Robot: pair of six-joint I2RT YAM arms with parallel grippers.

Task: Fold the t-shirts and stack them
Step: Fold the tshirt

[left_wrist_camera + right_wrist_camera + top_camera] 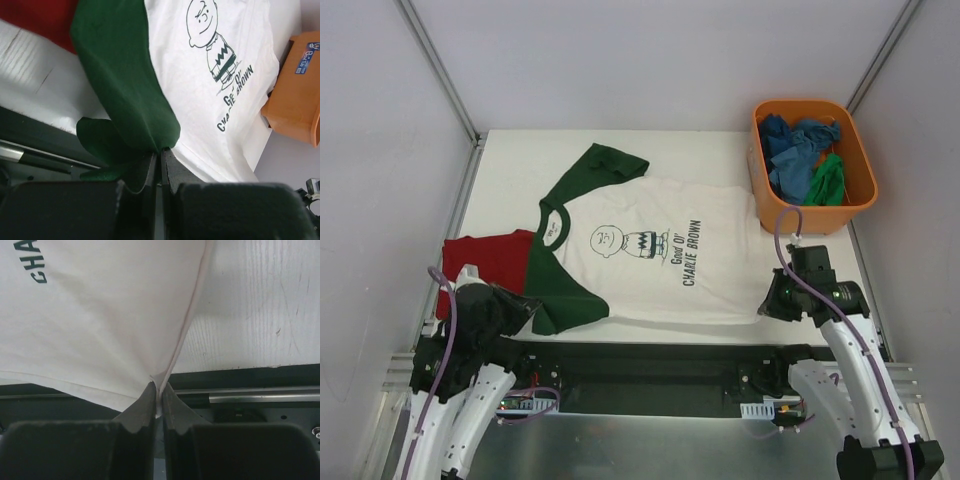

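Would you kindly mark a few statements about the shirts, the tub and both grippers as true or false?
1. The left gripper is shut on the green sleeve of the white t-shirt. True.
2. The right gripper is open and clear of any cloth. False: it is shut on a hem corner of the white t-shirt.
3. The orange tub is empty. False: it holds blue cloth and green cloth.
4. The red t-shirt lies partly under the white t-shirt's green sleeve. True.
5. The white t-shirt is folded in half. False: it lies spread out, print up.
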